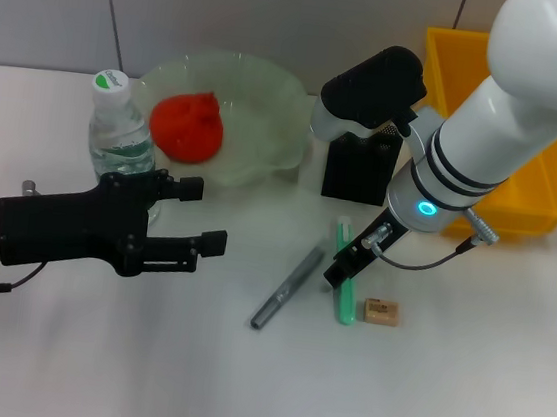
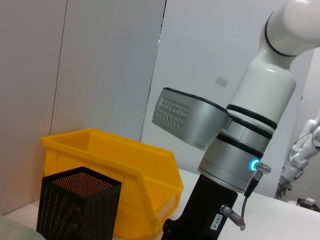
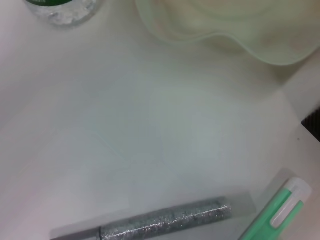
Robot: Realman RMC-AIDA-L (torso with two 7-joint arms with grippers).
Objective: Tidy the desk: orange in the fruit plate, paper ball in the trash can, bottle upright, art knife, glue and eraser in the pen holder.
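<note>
Holding my right gripper (image 1: 340, 273) low over the green art knife (image 1: 343, 286) directly beneath it, I can't tell how my fingers stand, glue (image 1: 288, 287) just beside, eraser (image 1: 381, 312) on the other side, pen holder (image 1: 362, 166) behind, forearm angled steeply down, left gripper (image 1: 192, 217) spread open, idle.

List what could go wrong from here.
1. The right hand is low over the green knife, with the grey glue stick and eraser lying near; closing could nudge one of them away.
2. The holder sits right beside the right arm, which could tip it when lifting.
3. The left hand hangs just in front of the upright bottle; a forward move could topple it.
</note>
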